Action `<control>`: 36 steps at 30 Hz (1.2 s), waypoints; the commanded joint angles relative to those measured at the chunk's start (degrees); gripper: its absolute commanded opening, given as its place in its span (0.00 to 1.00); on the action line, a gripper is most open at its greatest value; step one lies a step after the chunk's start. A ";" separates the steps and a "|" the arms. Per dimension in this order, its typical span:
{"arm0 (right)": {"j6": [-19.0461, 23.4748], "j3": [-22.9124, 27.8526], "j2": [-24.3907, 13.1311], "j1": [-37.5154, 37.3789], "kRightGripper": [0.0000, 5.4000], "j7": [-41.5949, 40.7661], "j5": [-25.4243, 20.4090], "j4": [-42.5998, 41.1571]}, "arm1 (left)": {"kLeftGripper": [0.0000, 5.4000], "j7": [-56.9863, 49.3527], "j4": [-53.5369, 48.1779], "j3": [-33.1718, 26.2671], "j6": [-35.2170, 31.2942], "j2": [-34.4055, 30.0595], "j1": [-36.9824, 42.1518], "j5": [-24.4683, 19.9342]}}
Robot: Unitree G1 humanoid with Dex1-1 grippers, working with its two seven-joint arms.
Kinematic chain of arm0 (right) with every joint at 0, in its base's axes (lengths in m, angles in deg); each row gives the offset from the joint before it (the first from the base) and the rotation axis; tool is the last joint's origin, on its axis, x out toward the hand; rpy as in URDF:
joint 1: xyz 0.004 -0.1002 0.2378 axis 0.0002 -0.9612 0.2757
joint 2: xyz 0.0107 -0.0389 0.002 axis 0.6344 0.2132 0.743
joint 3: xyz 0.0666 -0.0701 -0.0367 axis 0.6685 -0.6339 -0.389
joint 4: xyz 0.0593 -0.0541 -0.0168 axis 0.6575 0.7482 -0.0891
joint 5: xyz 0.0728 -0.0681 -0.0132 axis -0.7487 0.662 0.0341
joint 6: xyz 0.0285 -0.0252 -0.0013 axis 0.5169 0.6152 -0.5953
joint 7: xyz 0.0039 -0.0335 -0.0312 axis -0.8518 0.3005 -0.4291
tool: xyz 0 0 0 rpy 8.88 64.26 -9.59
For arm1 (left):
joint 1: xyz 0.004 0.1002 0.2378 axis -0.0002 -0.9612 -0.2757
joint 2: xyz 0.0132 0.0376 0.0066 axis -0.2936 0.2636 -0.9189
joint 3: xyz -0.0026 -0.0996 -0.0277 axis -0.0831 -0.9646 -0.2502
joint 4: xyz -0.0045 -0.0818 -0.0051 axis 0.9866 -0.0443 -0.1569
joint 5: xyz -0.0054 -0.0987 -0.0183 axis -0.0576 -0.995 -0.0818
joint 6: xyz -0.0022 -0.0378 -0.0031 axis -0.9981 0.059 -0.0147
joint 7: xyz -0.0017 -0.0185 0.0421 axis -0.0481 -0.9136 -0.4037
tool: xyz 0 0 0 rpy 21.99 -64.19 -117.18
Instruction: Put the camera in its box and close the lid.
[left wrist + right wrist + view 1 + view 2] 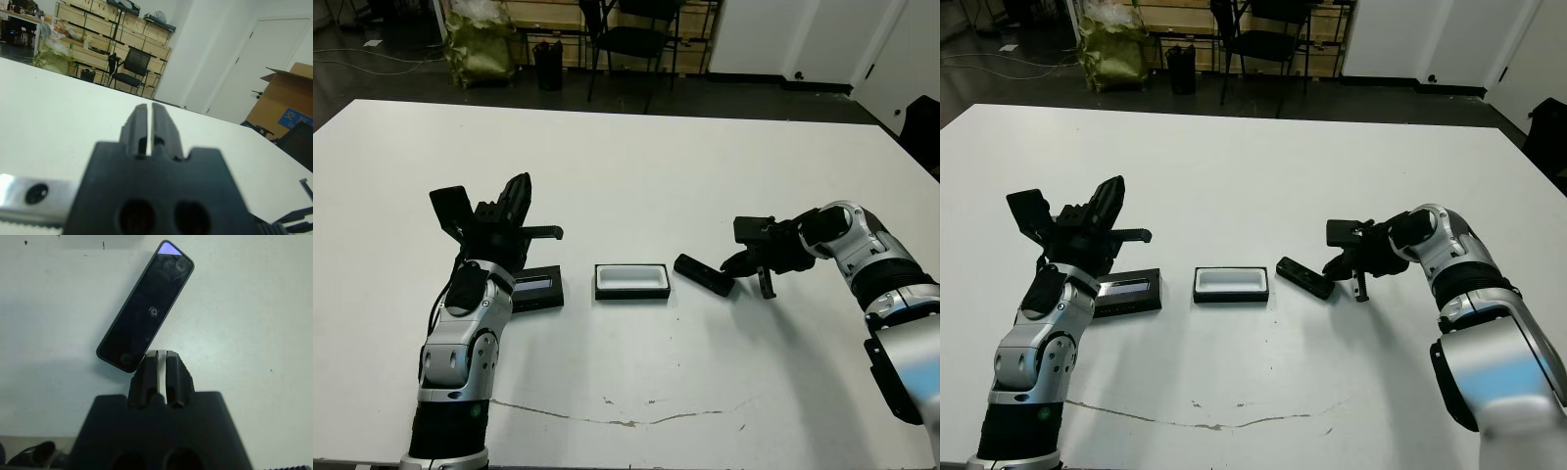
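- Box (630, 280) sits open at centre, white lining up, ready to take the camera (704, 274), which lies flat just to its right.
- Lid (537, 289) lies left of the box, clear of the opening.
- Our right gripper (162, 363), fingers pressed together and empty, reaches in low at the camera's near end.
- Left gripper (149, 122), also pinched closed, is raised above the lid.

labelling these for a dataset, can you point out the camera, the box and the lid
camera (145, 308), right wrist view, middle of its dark face
box (630, 278), left eye view, white lining
lid (1126, 291), right eye view, pale strip
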 commanded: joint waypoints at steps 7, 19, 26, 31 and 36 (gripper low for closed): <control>-1.24 1.24 -3.33 -2.47 0.01 26.57 3.47 3.92 | 0.00 -0.43 0.67 -0.37 -0.34 0.09 -0.72 0.28; 4.42 28.62 -4.70 -6.93 0.01 7.99 -29.59 -2.89 | 0.00 -0.52 0.66 -0.38 -0.65 0.10 -0.73 0.47; 13.81 29.34 -2.90 -15.22 0.01 0.76 -35.05 -12.63 | 0.00 -0.50 0.51 -0.36 -0.90 -0.05 -0.77 0.50; 9.62 28.93 -0.03 -18.04 0.02 -3.73 -34.61 -6.65 | 0.00 -0.44 0.66 -0.48 -0.64 0.10 -0.91 0.36; 6.68 29.63 4.25 -22.95 0.19 -1.37 -35.60 -9.38 | 0.00 -0.72 0.62 -0.64 -0.97 0.19 -1.00 0.29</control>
